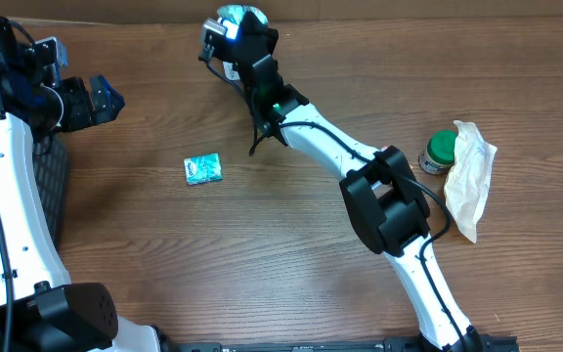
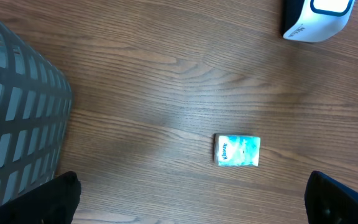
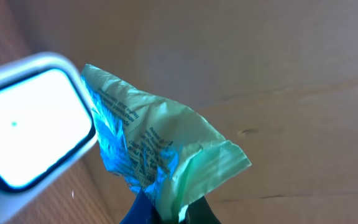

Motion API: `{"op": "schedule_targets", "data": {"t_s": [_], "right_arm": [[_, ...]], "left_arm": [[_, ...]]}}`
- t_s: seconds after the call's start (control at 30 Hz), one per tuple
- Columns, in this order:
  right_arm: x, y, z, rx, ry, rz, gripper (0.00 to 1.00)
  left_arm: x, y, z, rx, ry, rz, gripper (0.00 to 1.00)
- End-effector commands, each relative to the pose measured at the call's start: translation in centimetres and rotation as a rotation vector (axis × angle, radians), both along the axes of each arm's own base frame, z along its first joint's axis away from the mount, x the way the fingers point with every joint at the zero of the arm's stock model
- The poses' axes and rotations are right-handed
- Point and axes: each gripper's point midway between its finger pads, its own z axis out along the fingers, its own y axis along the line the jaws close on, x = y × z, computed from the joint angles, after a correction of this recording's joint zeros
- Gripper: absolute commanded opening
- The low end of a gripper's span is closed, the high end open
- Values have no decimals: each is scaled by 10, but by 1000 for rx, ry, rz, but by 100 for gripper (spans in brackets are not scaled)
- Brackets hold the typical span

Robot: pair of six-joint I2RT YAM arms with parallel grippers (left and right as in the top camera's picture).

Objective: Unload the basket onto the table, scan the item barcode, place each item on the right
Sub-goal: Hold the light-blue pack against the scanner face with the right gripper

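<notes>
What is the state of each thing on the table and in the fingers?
left fingers, open, empty
right fingers, shut on green packet
green packet, crumpled, held beside scanner
scanner, window lit
tissue pack, lying flat
jar, green lid on
white bag, lying beside jar

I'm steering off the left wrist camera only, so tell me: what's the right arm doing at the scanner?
Observer: The right fingers are shut on a crinkled green packet, held up close beside the scanner, whose window is lit.
Operator: Is there print facing that window?
Observer: Printed text shows on the packet's side nearest the window. I cannot make out a barcode.
Operator: Anything else waiting?
Observer: A green-lidded jar and a white bag lie side by side, farther to the right.
</notes>
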Motion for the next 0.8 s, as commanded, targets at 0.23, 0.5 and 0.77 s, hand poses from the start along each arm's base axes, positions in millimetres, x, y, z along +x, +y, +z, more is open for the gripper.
{"op": "schedule_targets", "data": {"t_s": [0.23, 0.5, 0.77], "right_arm": [[12, -7, 19, -39, -72, 26, 4], [9, 2, 20, -33, -75, 55, 4], [8, 3, 20, -29, -74, 55, 4]], "left_arm": [[2, -4, 0, 0, -3, -23, 100], [2, -4, 0, 0, -3, -23, 100], [2, -4, 0, 0, -3, -23, 99]]}}
